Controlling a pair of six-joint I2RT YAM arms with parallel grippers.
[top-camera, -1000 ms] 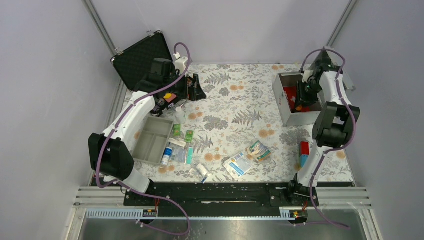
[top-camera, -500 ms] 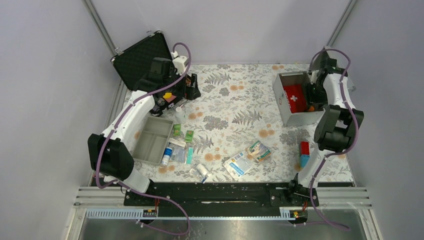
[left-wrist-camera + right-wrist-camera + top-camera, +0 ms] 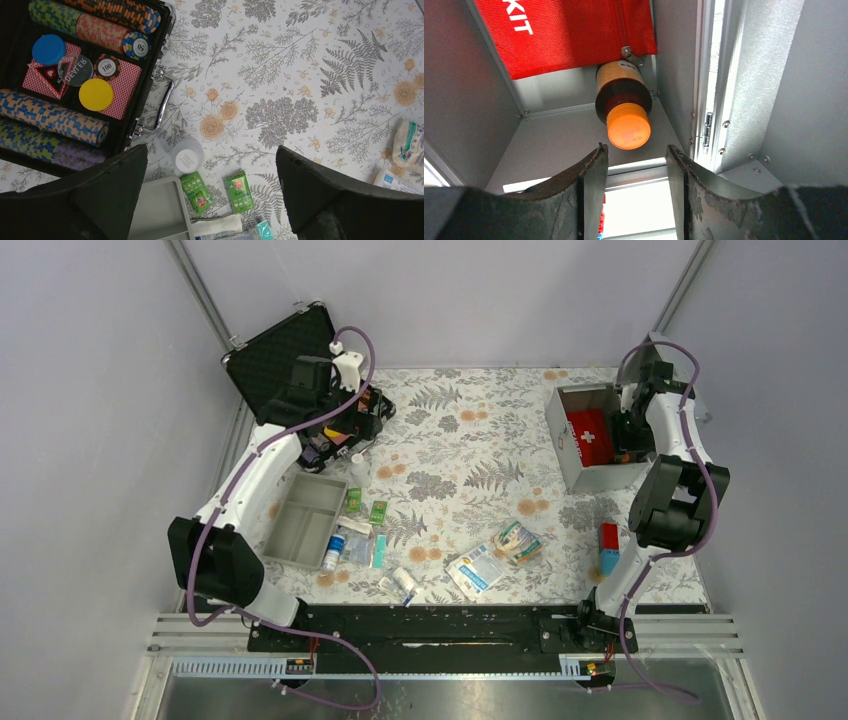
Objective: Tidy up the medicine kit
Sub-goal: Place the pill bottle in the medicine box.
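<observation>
Silver-grey metal: medicine kit (image 3: 610,478), sitting at the far right of the floral table (image 3: 470,450), lid swung open toward the wall. Contents showing: red first-aid pouch (image 3: 590,436) lying inside; orange-capped bottle (image 3: 623,107) standing upright in a corner of the box, by the pouch's zipper edge.

Right gripper (image 3: 636,170): hovering at the kit's mouth, jaws standing partly apart with nothing between them. The bottle is standing just beyond the tips, not touching them.

Left gripper (image 3: 210,160): hanging over the far left of the table beside the black case of chips (image 3: 75,75), jaws spread wide, carrying nothing.

Progress, as a judgement: early to middling. Two items are looking stowed; most stock is waiting outside the kit. Not yet packed:
- grey tray (image 3: 305,520)
- two green sachets (image 3: 237,191)
- small white cup (image 3: 187,156)
- small bottle (image 3: 334,552)
- gauze roll (image 3: 405,583)
- two flat packets (image 3: 478,570)
- red and blue item (image 3: 608,545), near the right arm's base

Hidden or not legible:
- Pouch lettering is running off the frame edge, only "KIT" showing.
- Anything beneath the pouch is lying out of sight.
- The right arm is partly covering the red and blue item.
- Labels on the loose stock are reading too small to identify.
- The left arm is covering part of the chip case from above.
</observation>
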